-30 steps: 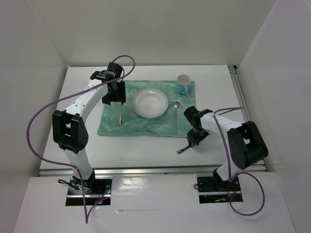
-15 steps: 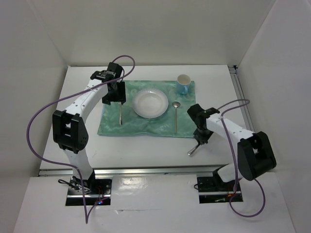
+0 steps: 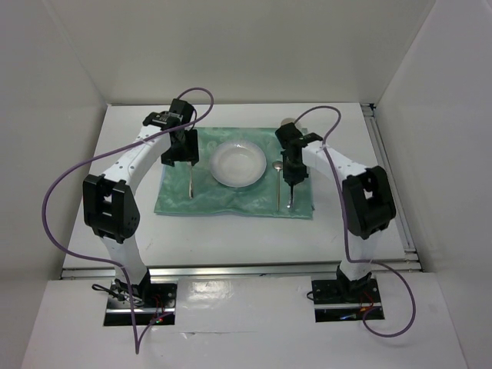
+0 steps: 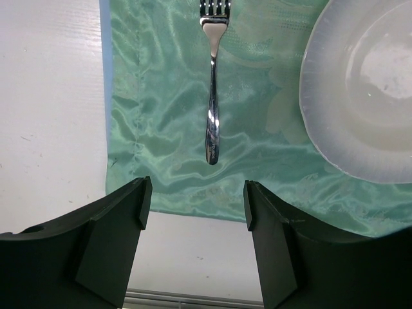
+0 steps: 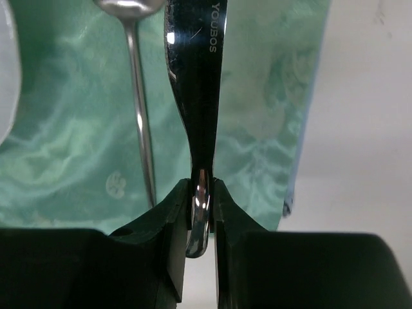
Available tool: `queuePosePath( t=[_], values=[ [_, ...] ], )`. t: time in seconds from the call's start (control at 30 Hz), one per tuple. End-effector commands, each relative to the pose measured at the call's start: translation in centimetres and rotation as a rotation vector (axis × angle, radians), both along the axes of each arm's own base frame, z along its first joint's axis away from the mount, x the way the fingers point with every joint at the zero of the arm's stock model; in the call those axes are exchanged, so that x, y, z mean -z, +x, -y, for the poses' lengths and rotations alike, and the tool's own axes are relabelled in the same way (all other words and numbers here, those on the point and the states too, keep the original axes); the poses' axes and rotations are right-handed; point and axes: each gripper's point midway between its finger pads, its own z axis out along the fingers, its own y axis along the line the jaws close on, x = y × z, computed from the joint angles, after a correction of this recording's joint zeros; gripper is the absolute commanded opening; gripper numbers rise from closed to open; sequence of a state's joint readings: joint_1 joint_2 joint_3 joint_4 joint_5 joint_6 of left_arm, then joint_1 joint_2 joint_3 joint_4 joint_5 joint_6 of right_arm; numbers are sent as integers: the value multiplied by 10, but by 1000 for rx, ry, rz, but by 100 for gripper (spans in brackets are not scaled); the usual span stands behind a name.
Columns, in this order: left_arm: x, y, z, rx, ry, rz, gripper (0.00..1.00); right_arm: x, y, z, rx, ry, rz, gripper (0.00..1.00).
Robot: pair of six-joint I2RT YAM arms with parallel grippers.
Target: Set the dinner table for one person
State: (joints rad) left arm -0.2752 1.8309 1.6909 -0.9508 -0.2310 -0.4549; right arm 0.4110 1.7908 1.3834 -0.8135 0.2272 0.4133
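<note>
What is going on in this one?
The right arm holds a knife by one end, jaws shut on it, over the green mat just right of the spoon. The left arm hovers with its jaws open above the fork, which lies on the mat left of the white plate.

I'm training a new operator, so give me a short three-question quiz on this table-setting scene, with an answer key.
1. True or false: the left hand is open and the fork lies loose on the mat.
2. The right hand grips: A) a glass, B) a shiny utensil, C) a napkin.
3. In the top view, what lies between fork and spoon?
Key: 1 true; 2 B; 3 the white plate.
</note>
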Motion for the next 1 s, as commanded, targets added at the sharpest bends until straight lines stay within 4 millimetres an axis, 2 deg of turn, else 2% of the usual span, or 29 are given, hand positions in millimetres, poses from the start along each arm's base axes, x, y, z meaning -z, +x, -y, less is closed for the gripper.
queuePosePath(
  t=[0.0, 0.07, 0.17, 0.27, 0.3, 0.37, 0.43, 0.47, 0.57, 0.6, 0.63, 0.67, 0.7, 0.73, 0.77, 0.8, 0.83, 0.87, 0.93, 0.97],
  values=[
    [-22, 4, -4, -22, -11, 52, 76, 7, 30, -7, -113, -13, 13, 17],
    [-23, 2, -6, -26, -3, 54, 76, 20, 39, -1, -91, -22, -12, 17],
    [-23, 0, -11, -35, -3, 54, 76, 29, 45, 2, -80, -25, -22, 17],
    [-27, 0, -11, -35, -5, 63, 76, 37, 52, 4, -68, -3, -22, 24],
    [-27, 0, -11, -35, -5, 63, 76, 40, 56, 6, -59, -3, -25, 28],
    [-27, 0, -11, -35, -5, 63, 76, 41, 55, 9, -27, -17, -41, 50],
    [-26, -2, -11, -35, -3, 54, 76, 39, 56, 9, -27, -16, -39, 63],
    [-30, -3, -11, -35, -5, 63, 76, 31, 57, 8, -19, -7, -21, 73],
    [-36, -6, -12, -35, -6, 67, 76, 4, 57, 6, -14, 24, 32, 85],
    [-44, -4, -12, -35, -12, 89, 76, -5, 56, 10, 3, 30, 41, 93],
    [-50, -3, -11, -36, -15, 100, 77, -28, 54, 12, 15, 41, 88, 97],
    [-58, -2, -11, -45, -26, 121, 77, -42, 56, 17, 56, 64, 122, 100],
    [-67, -5, -12, -45, -31, 136, 78, -46, 49, 33, 106, 47, 128, 100],
    [-75, -5, -12, -45, -37, 158, 82, -71, 43, 42, 145, 64, 192, 100],
    [-82, -7, -12, -54, -47, 177, 84, -80, 39, 50, 209, 80, 220, 100],
    [-88, -8, -10, -49, -63, 198, 84, -87, 34, 60, 254, 86, 244, 100],
    [-102, -11, -11, -49, -79, 253, 85, -85, 23, 80, 320, 62, 240, 100],
    [-108, -13, -12, -57, -103, 276, 86, -102, 14, 87, 361, 88, 282, 100],
    [-121, -17, -8, -41, -142, 327, 88, -101, -1, 107, 416, 79, 291, 100],
    [-133, -21, -7, -34, -164, 381, 90, -112, -10, 114, 441, 86, 323, 100]
  ],
)
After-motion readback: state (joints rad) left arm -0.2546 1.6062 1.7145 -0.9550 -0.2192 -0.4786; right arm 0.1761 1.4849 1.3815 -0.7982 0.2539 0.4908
